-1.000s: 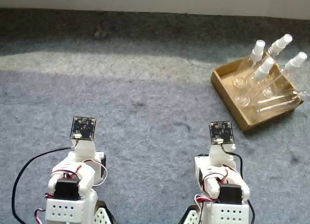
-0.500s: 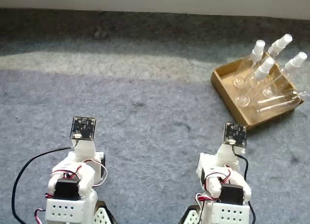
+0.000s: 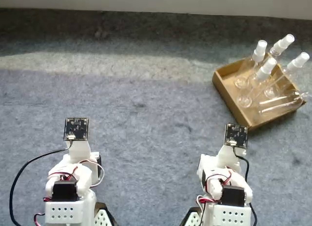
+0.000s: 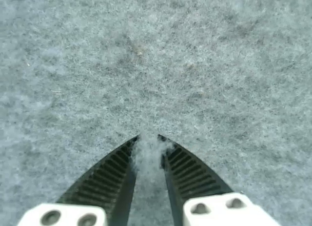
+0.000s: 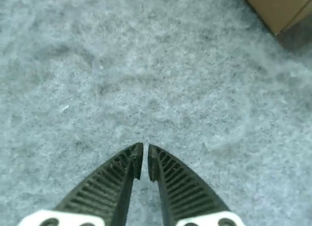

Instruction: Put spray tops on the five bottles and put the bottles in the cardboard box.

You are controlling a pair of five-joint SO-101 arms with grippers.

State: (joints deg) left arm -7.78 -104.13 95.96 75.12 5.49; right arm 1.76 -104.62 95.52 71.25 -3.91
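The cardboard box (image 3: 229, 89) sits at the far right of the grey carpet. Several clear bottles with white spray tops (image 3: 266, 69) lean in it, and one more bottle (image 3: 280, 103) lies flat along its right side. My left gripper (image 4: 148, 137) hovers over bare carpet at the near left, its fingers nearly together with nothing between them. My right gripper (image 5: 146, 147) is shut and empty over carpet at the near right, a short way in front of the box. A corner of the box (image 5: 278, 6) shows in the right wrist view.
The left arm (image 3: 73, 160) and the right arm (image 3: 226, 162) stand side by side at the near edge. A black cable (image 3: 24, 170) loops beside the left arm. Grey carpet (image 3: 146, 104) stretches between the arms and the back wall.
The right arm swung its wrist to the right, towards the box. After that, the left arm shifted its wrist slightly left. The box and bottles stayed put.
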